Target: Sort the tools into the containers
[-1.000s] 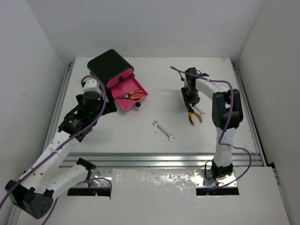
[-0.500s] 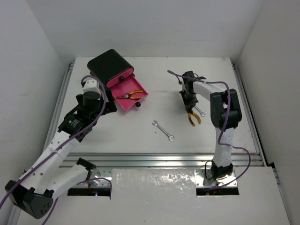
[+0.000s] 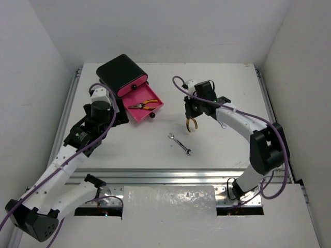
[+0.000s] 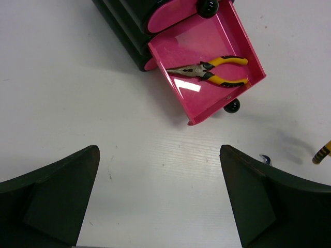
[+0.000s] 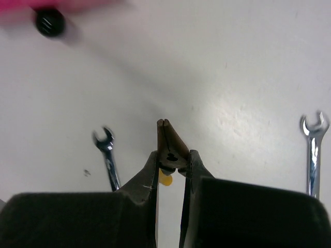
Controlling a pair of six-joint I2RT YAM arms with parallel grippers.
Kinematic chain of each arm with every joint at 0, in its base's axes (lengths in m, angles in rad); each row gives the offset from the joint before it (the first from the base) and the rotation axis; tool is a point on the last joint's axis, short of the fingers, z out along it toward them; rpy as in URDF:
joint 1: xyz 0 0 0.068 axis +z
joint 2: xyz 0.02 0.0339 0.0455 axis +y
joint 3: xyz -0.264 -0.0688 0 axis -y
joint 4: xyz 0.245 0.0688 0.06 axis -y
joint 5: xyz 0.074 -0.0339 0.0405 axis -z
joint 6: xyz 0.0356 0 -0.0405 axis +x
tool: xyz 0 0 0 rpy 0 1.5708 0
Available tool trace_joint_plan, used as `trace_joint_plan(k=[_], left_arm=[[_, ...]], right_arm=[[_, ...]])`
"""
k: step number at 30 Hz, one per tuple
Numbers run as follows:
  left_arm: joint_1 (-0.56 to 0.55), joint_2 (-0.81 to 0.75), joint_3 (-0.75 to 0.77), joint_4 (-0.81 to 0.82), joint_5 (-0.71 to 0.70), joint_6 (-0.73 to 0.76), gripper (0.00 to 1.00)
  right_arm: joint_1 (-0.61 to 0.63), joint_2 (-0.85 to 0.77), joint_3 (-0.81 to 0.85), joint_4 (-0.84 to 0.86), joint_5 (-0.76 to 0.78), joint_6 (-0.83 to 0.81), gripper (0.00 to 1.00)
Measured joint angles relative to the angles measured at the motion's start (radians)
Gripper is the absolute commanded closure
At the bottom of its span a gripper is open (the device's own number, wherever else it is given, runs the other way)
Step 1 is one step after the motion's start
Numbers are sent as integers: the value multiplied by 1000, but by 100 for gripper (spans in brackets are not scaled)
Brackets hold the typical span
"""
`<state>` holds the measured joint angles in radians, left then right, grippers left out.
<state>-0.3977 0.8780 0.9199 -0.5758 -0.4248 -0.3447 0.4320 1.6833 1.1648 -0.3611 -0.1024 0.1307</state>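
My right gripper is shut on a yellow-and-black-handled pliers, held above the table right of the drawer. In the right wrist view the pliers' dark nose pokes out between my fingers. A second pliers lies in the open pink drawer pulled out of the black box. One silver wrench lies below the held pliers; another lies to the right. My left gripper stands open over bare table just short of the drawer, nothing between its fingers.
The open drawer's black knob juts toward the table's middle. One shut pink drawer sits above it in the box. White walls enclose the table on three sides.
The right gripper has shut on the pliers, lifted it off the table and carried it left toward the drawer. The left arm has not moved.
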Motion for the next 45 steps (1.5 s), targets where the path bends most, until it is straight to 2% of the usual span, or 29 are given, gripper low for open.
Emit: trace_joint_plan(k=[3,7,15,19,26,32,41,42,45], left_arm=[[0,-2,0,0,0,0,0],[0,-1,0,1,0,0,0],[0,-1,0,1,-5,0,0],[0,-1,0,2,-8,0,0],[0,1,0,2,-9,0,0],[0,2,0,2,-12,0,0],[0,3,0,3,-12,0,0],[0,3,0,3,-12,0,0],[0,3,0,3,-12,0,0]], right_arm=[[11,-69,-29,111,-35,0,100],[32,-81,-43,256,-87,-4,100],[84,57,121,393,-229,-71,100],[123,171,288,385,-265,-147,100],[167,283,453,371,-307,-248,100],[193,428,620,293,-315,-329,100],[200,546,737,163,-290,-416,100],[201,549,743,155,-287,-421,99],[206,556,759,131,-269,-440,79]])
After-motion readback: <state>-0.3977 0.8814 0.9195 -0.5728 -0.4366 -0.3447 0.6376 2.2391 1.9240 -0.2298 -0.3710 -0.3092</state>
